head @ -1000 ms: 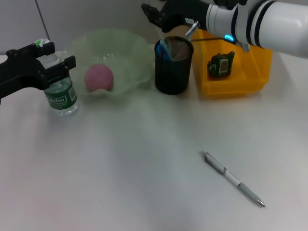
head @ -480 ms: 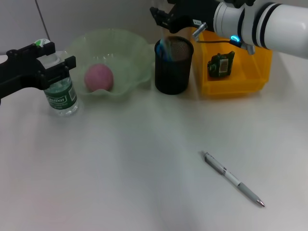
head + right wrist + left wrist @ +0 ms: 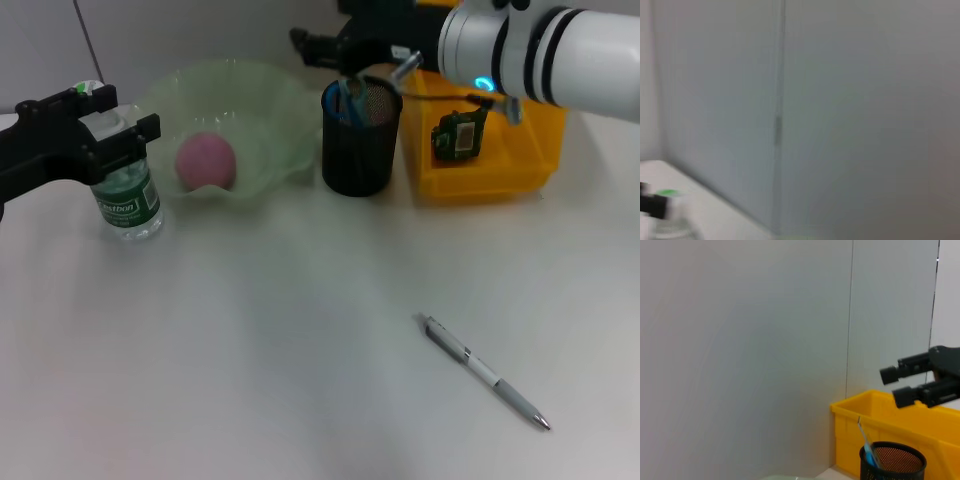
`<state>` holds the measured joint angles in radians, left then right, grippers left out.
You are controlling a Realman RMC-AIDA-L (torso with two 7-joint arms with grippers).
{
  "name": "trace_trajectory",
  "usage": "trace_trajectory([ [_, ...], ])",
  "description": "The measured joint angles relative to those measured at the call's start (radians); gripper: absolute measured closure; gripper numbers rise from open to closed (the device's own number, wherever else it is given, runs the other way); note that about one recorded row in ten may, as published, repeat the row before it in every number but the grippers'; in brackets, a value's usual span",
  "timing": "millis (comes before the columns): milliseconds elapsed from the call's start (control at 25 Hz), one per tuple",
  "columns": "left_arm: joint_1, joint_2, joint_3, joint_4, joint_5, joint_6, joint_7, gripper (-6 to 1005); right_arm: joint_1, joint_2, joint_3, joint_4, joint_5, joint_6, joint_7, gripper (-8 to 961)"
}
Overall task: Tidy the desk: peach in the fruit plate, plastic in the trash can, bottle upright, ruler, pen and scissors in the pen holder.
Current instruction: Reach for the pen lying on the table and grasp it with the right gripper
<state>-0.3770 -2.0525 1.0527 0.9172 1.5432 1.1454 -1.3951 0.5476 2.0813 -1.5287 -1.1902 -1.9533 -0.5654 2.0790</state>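
Lying alone toward the desk's (image 3: 250,380) near right corner is the pen (image 3: 485,372). Farther back at the left edge, the left gripper (image 3: 112,137) is open in front of the neck of the upright bottle (image 3: 125,195). Beside it the peach (image 3: 205,161) sits in the fruit plate (image 3: 270,110). Above the pen holder (image 3: 358,140) the right gripper (image 3: 325,45) hovers with fingers parted, empty; blue scissors (image 3: 347,100) stand inside, the yellow bin (image 3: 500,160) adjacent.

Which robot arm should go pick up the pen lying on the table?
Probably the right. The pen lies on the robot's right side, and the right gripper, above the pen holder, looks empty with its jaws apart. The left gripper is far across the table, in front of the bottle.
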Motion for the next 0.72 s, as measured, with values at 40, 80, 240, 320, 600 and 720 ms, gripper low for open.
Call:
trace_trajectory([
  [40,0.001,-0.001,0.000,0.002,0.000,0.000,-0.002,336,-0.005,-0.003,0.029,-0.035,-0.021,-0.107,0.083,258],
  [80,0.002,-0.001,0.000,0.002,0.000,0.000,-0.003,336,-0.005,-0.003,0.029,-0.035,-0.021,-0.107,0.083,258],
  [240,0.004,-0.004,-0.001,0.003,0.000,0.000,0.001,336,0.004,-0.004,0.110,-0.133,-0.231,-0.382,0.386,258],
  [320,0.004,-0.004,-0.001,0.003,0.000,0.000,0.002,336,0.006,-0.003,0.113,-0.179,-0.306,-0.458,0.491,258],
  [600,-0.002,0.000,-0.001,-0.001,0.000,-0.006,0.006,336,0.039,-0.002,0.160,-0.300,-0.393,-0.722,0.651,258],
  [720,-0.005,0.002,-0.002,0.001,0.000,-0.008,0.007,336,0.086,-0.003,0.186,-0.317,-0.458,-0.856,0.730,258],
])
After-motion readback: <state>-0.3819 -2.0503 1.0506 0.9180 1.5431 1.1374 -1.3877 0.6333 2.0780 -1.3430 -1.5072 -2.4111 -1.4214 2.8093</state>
